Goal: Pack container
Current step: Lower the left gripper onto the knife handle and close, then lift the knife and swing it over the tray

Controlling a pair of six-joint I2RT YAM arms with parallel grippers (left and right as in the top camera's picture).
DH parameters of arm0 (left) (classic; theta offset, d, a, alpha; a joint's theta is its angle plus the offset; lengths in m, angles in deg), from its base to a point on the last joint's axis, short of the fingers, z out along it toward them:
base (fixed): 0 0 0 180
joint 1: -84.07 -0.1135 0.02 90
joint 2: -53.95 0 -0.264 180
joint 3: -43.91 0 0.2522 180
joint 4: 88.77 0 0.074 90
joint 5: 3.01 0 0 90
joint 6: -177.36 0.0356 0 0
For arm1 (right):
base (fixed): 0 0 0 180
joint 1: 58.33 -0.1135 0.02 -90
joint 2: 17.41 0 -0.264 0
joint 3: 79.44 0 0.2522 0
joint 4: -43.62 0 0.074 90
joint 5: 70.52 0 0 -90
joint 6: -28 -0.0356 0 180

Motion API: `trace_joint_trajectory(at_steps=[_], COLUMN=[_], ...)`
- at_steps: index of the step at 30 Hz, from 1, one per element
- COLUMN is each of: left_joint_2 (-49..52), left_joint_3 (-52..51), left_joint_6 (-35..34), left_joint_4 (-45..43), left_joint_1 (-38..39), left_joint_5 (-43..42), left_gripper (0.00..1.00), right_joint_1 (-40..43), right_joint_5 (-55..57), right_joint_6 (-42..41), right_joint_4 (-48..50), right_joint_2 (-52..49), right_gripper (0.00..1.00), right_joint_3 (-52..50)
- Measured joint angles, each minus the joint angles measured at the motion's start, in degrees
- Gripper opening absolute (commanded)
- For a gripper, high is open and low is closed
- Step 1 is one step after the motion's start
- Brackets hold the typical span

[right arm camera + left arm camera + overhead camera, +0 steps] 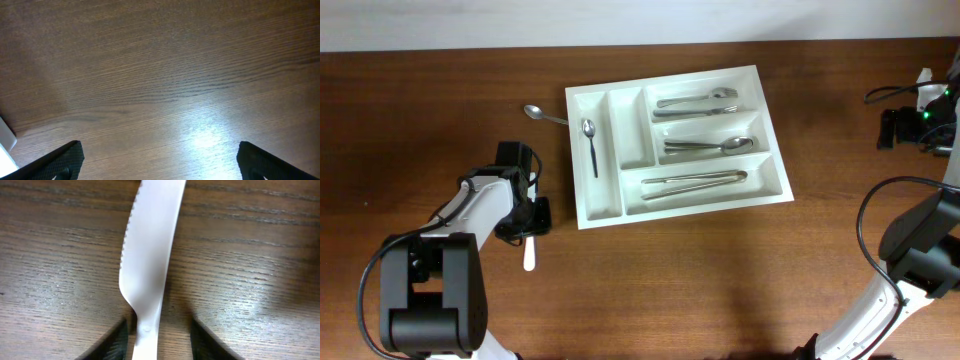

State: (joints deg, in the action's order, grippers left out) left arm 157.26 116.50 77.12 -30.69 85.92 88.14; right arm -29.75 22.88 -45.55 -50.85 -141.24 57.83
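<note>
1. Container (677, 200): one white tray. We log it at mid-table, slightly rotated, with five compartments: two narrow upright ones on the left and three long ones stacked on the right.
2. Small metal spoon (589, 145): one, in the leftmost narrow compartment.
3. Forks (695, 102): in the top long compartment. We make out about two, but the count is unsure.
4. Spoons (710, 146): in the middle long compartment, overlapping, so we cannot count them.
5. Long metal pieces (692, 181): in the bottom long compartment. We cannot tell the type or the number.
6. Loose metal spoon (545, 115): one, on the table (720, 290) just left of the tray's upper corner.
7. White plastic knife (150, 255): one, serrated, flat on the wood and just left of the tray.
8. Left gripper (159, 325): partly parted. Its fingers (117, 342) straddle the knife's handle, with a visible gap on one side, so nothing is clamped.
9. Right gripper (160, 147): spread wide over bare wood at the far right, with nothing between its fingers.
10. White edge (5, 142): one, at the left margin of the right wrist view. We cannot identify it.
</note>
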Motion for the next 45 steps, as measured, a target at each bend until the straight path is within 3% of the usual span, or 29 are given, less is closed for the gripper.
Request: trace_joint_trajectory(at_steps=[2, 7, 15, 26, 33, 45], left_joint_2=[0.0, 0.1, 1.6, 1.7, 1.7, 3.2], left_joint_3=[0.0, 0.2, 5.0, 28.5, 37.8, 38.5], left_joint_6=[-0.2, -0.1, -0.1, -0.3, -6.1, -19.1], left_joint_4=[0.0, 0.1, 2.2, 7.4, 4.9, -9.9], left_joint_1=[0.0, 0.0, 0.0, 0.2, 4.3, 17.7], left_joint_5=[0.0, 0.4, 0.9, 0.1, -0.7, 1.1], left_gripper=[0.1, 0.02, 0.02, 0.03, 0.07, 0.07], right_joint_1=[0.0, 0.0, 0.0, 0.0, 0.0, 0.0], right_joint_5=[0.0, 0.0, 0.0, 0.0, 0.0, 0.0], right_joint_6=[0.0, 0.0, 0.0, 0.0, 0.0, 0.0], right_joint_4=[0.0, 0.0, 0.0, 0.0, 0.0, 0.0], right_joint_2=[0.0, 0.0, 0.0, 0.0, 0.0, 0.0], right_gripper=[0.99, 0.99, 0.99, 0.99, 0.99, 0.99], right_joint_3=[0.0, 0.0, 0.0, 0.0, 0.0, 0.0])
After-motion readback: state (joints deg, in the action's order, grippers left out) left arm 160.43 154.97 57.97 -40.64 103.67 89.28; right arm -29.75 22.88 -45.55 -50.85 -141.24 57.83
